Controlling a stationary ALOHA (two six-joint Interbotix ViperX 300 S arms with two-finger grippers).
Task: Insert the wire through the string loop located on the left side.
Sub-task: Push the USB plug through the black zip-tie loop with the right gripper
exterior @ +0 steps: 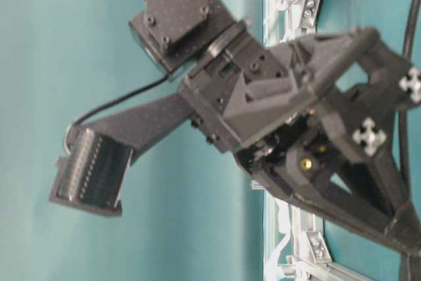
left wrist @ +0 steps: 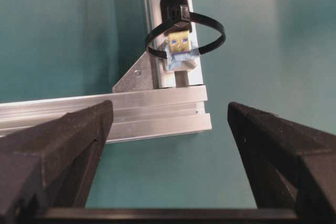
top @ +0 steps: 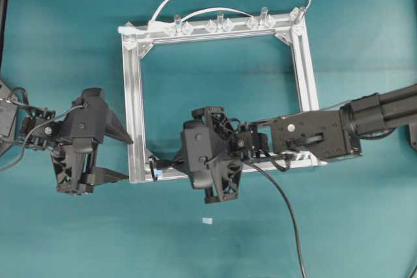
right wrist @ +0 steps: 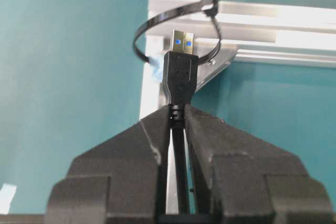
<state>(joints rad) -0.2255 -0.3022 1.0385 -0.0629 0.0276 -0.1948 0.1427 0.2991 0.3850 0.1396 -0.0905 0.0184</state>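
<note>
Right wrist view alone shows end effector (right wrist: 177, 129) pinching wire (right wrist: 180, 74).

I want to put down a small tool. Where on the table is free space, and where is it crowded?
Free: the cloth inside the aluminium frame and below its bottom bar. Crowded: the bottom-left corner, where the right gripper holds the wire at the string loop and the open left gripper waits.

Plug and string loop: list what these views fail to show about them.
- Overhead: the string loop is too small to read, and the plug is small and blurry.
- Table-level: a blurred gripper fills the frame; loop and plug are hidden.
- Left wrist: the plug shows end-on, so how far its tip has entered the ring is unclear.
- Right wrist: the wire leaves the bottom edge.
</note>
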